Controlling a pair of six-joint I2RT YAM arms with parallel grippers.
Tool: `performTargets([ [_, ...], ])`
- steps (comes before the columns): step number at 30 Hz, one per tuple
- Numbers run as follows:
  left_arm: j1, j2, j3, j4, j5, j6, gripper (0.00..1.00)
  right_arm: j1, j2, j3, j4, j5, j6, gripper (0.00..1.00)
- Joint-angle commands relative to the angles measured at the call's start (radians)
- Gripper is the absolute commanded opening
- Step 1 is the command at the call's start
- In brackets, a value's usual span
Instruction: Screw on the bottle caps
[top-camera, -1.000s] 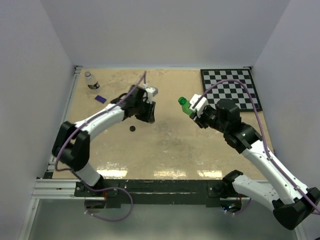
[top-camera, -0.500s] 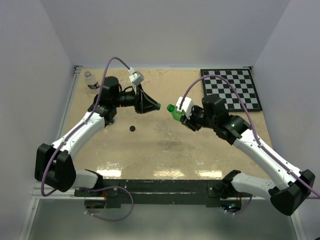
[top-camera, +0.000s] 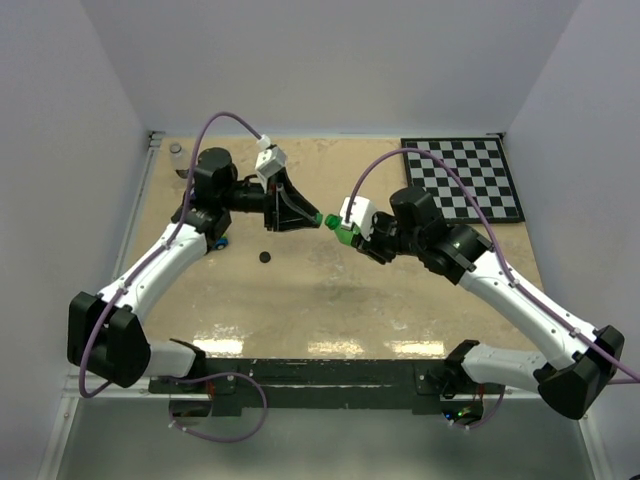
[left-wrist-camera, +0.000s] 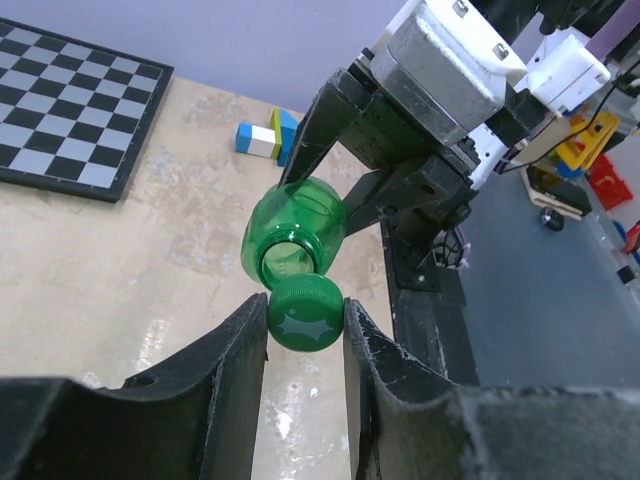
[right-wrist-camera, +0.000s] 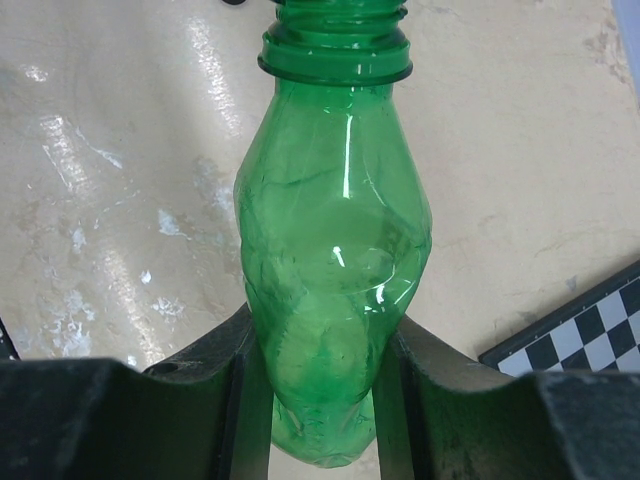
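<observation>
Above the open middle of the tabletop (top-camera: 330, 300), well clear of the checkerboard (top-camera: 462, 178) at its far-right edge, the right tool (right-wrist-camera: 325, 350) clamps the green bottle (right-wrist-camera: 335, 250). The bottle's mouth sits just beside the green cap (left-wrist-camera: 304, 312) pinched in the left tool (left-wrist-camera: 303, 335). The black cap (top-camera: 265, 257) lies nearby on the tabletop.

overhead view of a tan table (top-camera: 330, 300). near its centre, the left gripper (top-camera: 312, 217), reaching in from 9 o'clock, pinches a small green cap (top-camera: 319, 218) right at the mouth of a green bottle (top-camera: 340, 229). the right gripper (top-camera: 347, 236), reaching in from 4 o'clock, holds that bottle sideways. a black cap (top-camera: 265, 257) lies loose toward 9 o'clock. a clear bottle (top-camera: 178, 155) stands at 10 o'clock, a checkerboard (top-camera: 463, 178) at 2 o'clock.
</observation>
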Motion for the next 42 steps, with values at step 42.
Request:
performTargets([
  [42,-0.047,0.066,0.295,-0.642,0.035,0.380,0.00,0.129,0.047,0.104,-0.034,0.140,-0.057,0.00],
])
